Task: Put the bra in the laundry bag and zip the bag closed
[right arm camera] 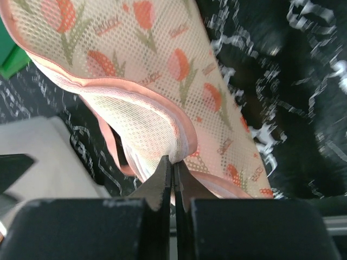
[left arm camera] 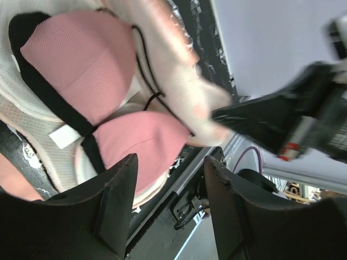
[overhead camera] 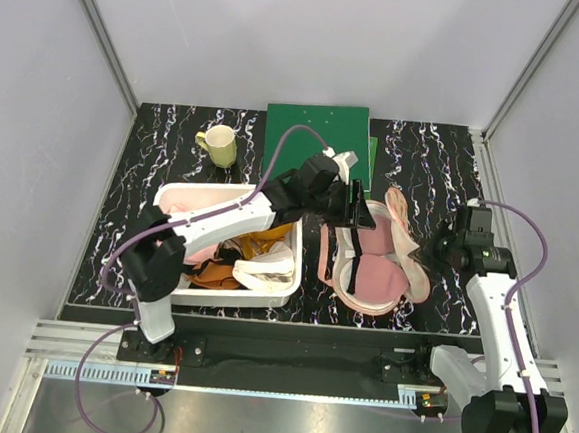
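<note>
While dusty-pink bra (left arm camera: 81,59) lies cups-up inside opened laundry bag (right arm camera: 162,70), just right of white bin (overhead camera: 174,191), left gripper (left arm camera: 169,162) hovers over it, jaws parted, nothing held. Right gripper (right arm camera: 173,162) pinched tight on bag's pink-edged flap, flap lifted.

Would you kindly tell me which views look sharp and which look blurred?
Top view: evenly lit, sharp throughout. Left wrist: bra fairly clear, everything toward the right edge smeared. Right wrist: bag mesh crisp near the pinch, table behind soft.

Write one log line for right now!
bra: inside laundry bag | left gripper: open over bag | right gripper: shut on bag rim
</note>
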### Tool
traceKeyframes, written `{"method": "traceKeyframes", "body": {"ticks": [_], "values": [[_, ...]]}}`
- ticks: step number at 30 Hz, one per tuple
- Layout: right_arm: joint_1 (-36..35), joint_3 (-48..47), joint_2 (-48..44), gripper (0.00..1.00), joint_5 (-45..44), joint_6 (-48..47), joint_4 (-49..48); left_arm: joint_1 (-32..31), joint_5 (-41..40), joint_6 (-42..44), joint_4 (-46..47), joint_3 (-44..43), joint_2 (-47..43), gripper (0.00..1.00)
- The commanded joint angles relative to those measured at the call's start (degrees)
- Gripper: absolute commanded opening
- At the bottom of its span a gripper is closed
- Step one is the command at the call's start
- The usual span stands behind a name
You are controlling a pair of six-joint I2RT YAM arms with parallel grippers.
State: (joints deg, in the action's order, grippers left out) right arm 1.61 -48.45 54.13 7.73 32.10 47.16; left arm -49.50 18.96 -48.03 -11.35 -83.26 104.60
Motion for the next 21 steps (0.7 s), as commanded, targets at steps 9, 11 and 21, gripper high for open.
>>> {"method": "traceKeyframes", "body": {"ticks": [9, 11, 21], "values": [[-8.63, 1.34, 0.18, 0.07, 8.79, 9.81, -3.64, -0.43, -7.97, 7.86, -3.94, 3.19, -9.23, 0.52], [-11.6, 1.25, 1.5, 0.08, 9.06, 11.84, -6.44, -0.34, -9.72, 9.35, -5.77, 2.32, -9.76, 0.52], [-23.39, 2.13, 15.29, 0.15, 5.37, 23.89, -23.68, 1.94, -12.9, 14.1, -9.65, 3.9, -14.15, 0.45]]}}
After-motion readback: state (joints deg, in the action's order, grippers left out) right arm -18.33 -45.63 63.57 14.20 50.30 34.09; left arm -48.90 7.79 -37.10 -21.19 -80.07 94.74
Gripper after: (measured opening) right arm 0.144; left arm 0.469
